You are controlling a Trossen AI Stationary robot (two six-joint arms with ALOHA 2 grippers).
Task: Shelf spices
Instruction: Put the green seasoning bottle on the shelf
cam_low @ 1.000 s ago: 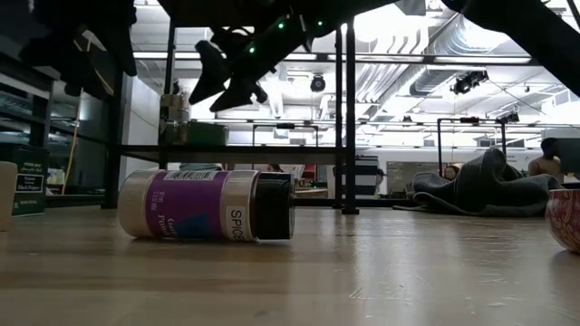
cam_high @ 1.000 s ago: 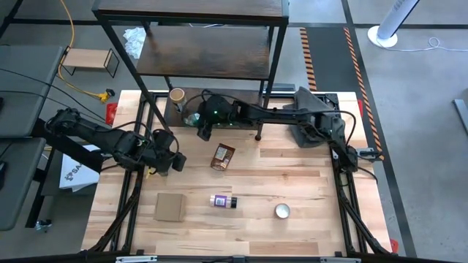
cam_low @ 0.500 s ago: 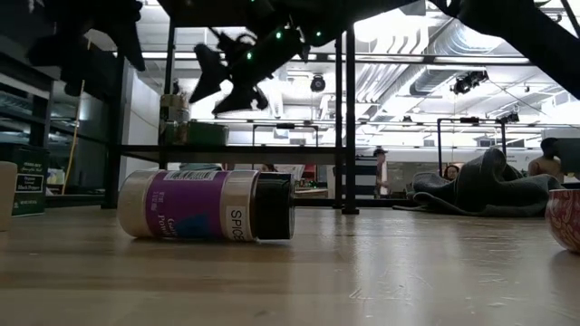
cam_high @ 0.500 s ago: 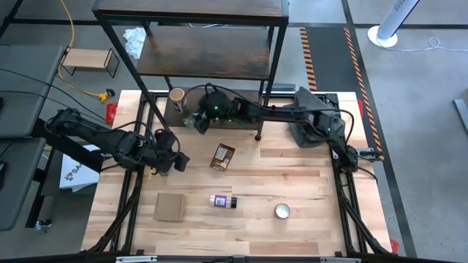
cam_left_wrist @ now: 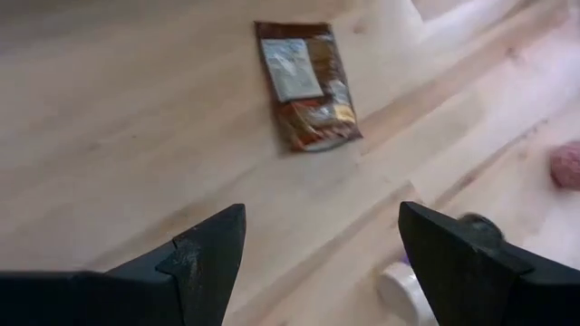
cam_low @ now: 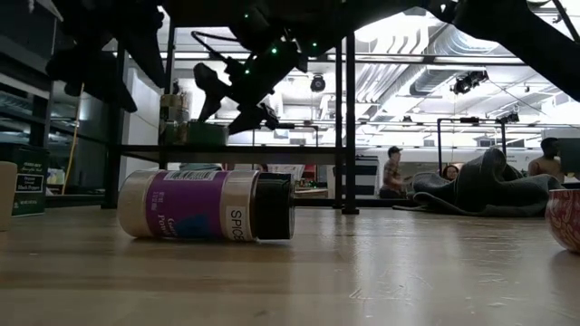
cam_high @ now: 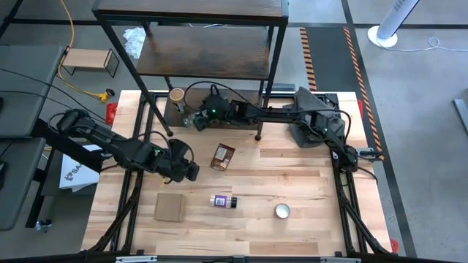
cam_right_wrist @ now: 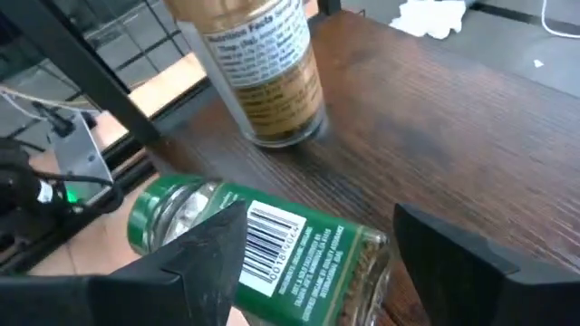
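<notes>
The shelf (cam_high: 212,51) stands at the table's far edge. On its lowest board (cam_right_wrist: 435,118) the tan-lidded jar (cam_right_wrist: 258,72) stands upright and the green-lidded jar (cam_right_wrist: 263,249) lies on its side. My right gripper (cam_right_wrist: 319,213) is open just above that jar, one finger on each side. The brown-orange pouch (cam_high: 223,155) lies flat mid-table. My left gripper (cam_high: 191,172) is open, close to the pouch's left and above the table. The purple-labelled jar (cam_high: 223,201) lies on its side nearer the near edge. I do not see the dark tin. My right gripper reaches slanting down from the table's right, with its fingers across the lying green-lidded jar. One finger (cam_right_wrist: 213,249) overlaps the jar's body in the wrist view. I cannot tell whether it touches the jar.
A flat cardboard square (cam_high: 170,207) lies near the near-left edge and a round silvery disc (cam_high: 282,211) near the near-right. The shelf's black frame posts (cam_high: 157,117) stand close to both grippers. A small pale stand (cam_high: 89,58) sits on the floor beyond the table.
My left gripper has moved toward the table's right and near edge, coming nearer the pouch. My right gripper has shifted a little toward the far edge, in over the shelf's lowest board. The pouch and the purple-labelled jar have stayed put.
</notes>
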